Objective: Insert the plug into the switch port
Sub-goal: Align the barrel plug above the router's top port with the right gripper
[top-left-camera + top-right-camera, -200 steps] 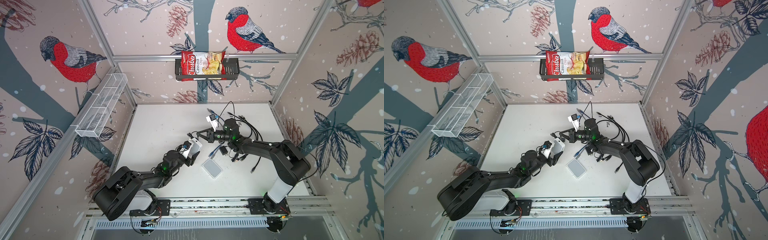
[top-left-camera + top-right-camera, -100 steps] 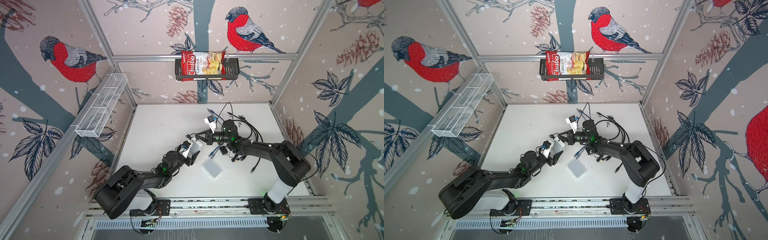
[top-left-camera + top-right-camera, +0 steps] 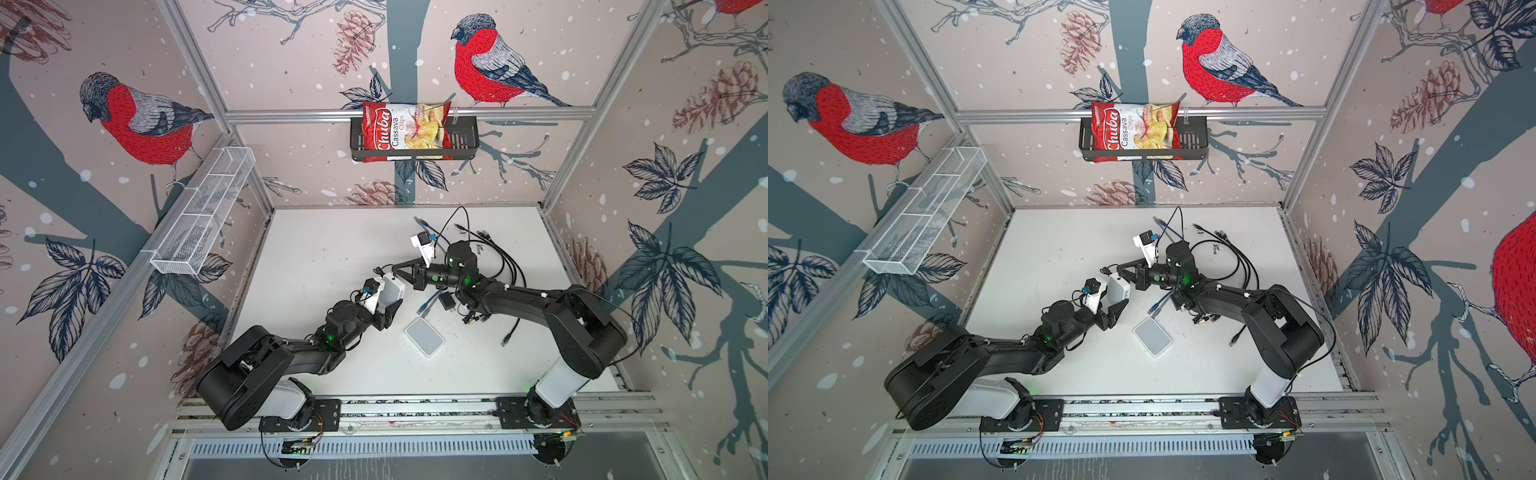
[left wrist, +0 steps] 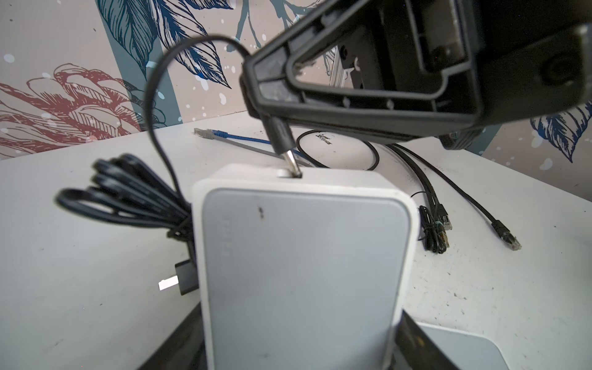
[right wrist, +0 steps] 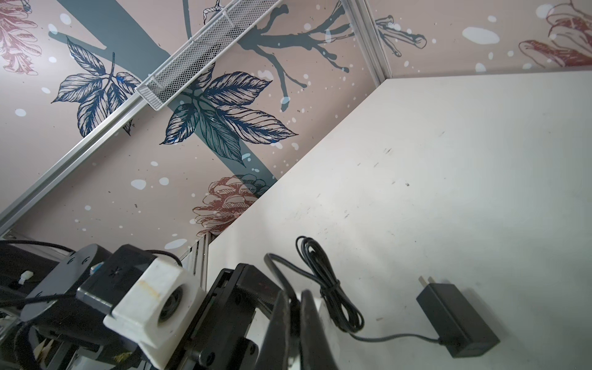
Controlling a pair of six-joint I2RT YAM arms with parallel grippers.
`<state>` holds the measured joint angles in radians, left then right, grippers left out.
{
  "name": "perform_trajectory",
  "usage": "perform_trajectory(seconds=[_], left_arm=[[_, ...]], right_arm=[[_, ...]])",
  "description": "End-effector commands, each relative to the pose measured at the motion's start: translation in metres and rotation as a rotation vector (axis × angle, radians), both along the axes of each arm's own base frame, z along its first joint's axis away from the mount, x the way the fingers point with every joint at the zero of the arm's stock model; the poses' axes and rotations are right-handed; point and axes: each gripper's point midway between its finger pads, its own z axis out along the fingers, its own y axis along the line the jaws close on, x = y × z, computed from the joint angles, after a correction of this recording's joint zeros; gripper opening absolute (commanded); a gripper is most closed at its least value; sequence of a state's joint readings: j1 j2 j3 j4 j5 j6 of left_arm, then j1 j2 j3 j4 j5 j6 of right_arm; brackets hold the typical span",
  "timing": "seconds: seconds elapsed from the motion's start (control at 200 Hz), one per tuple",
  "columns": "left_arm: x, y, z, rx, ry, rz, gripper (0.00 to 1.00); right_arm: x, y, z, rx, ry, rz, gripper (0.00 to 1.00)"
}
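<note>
The switch [image 4: 301, 272] is clasped in the wide-spread left claw [image 3: 387, 305]; the plug [image 4: 282, 141], pinched by the closed right claw [image 4: 254, 93], appears only tip-deep in the port [image 4: 287, 173].

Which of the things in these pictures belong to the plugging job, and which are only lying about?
Job: switch in the left gripper; plug in the right gripper, tip at the port; power adapter, wired to the plug.
Lying about: second switch flat on the table; black network cables; blue cables; chips bag; wire basket.
</note>
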<state>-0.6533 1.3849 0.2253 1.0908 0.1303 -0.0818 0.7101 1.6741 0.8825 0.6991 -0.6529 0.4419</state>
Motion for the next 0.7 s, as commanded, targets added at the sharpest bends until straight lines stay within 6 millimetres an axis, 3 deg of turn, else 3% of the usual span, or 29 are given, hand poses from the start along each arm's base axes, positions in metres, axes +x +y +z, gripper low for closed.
perform_trajectory(seconds=[0.0,0.34,0.695], left_arm=[[0.002,-0.006,0.041,-0.114,-0.1,-0.017,0.64],[-0.001,-0.006,0.055,-0.17,-0.113,-0.025,0.64],[0.002,0.0,0.077,-0.203,-0.166,0.01,0.64]], right_arm=[[0.001,0.001,0.0,-0.018,-0.044,-0.025,0.01],[0.0,0.003,0.001,-0.025,-0.073,-0.038,0.0],[-0.009,-0.01,-0.003,-0.046,-0.082,-0.068,0.0]])
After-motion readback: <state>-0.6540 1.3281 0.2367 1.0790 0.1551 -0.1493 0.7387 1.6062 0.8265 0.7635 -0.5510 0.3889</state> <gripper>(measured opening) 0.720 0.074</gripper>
